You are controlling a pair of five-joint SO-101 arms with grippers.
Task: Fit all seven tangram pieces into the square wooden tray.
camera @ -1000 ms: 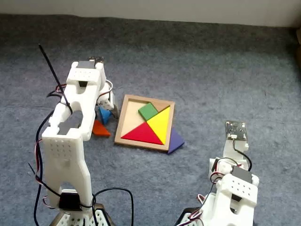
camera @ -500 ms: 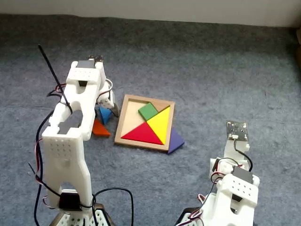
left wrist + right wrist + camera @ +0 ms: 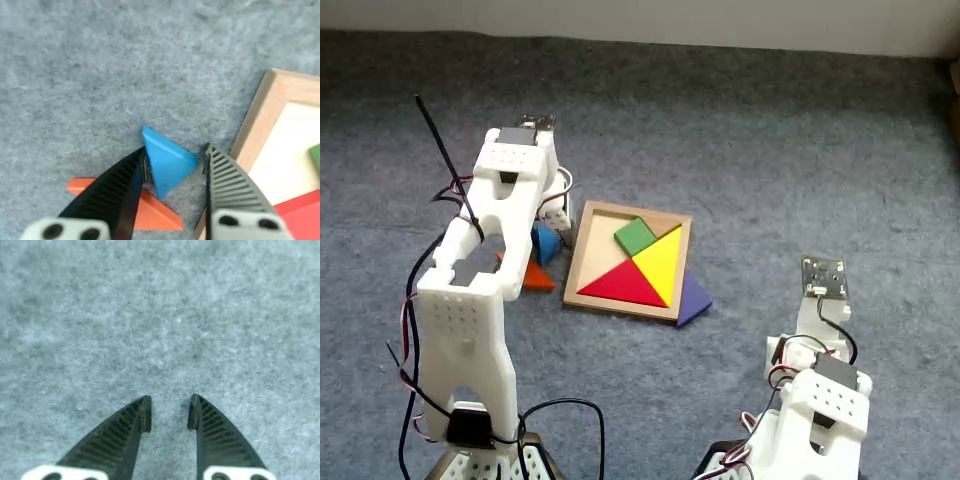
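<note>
Your right gripper (image 3: 169, 412) hangs over bare carpeted worktop, fingers narrowly apart and holding nothing. Your left gripper (image 3: 175, 159) brackets the blue triangle (image 3: 167, 162), with one finger touching it and the other just beside. It touches the orange triangle (image 3: 150, 212), so an off-centre squeeze may pivot it free or drag both. Just beyond, a low carry could catch the wooden tray (image 3: 252, 117) rim.

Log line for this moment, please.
left gripper open around blue triangle | right gripper open over carpet | tray holds three pieces
</note>
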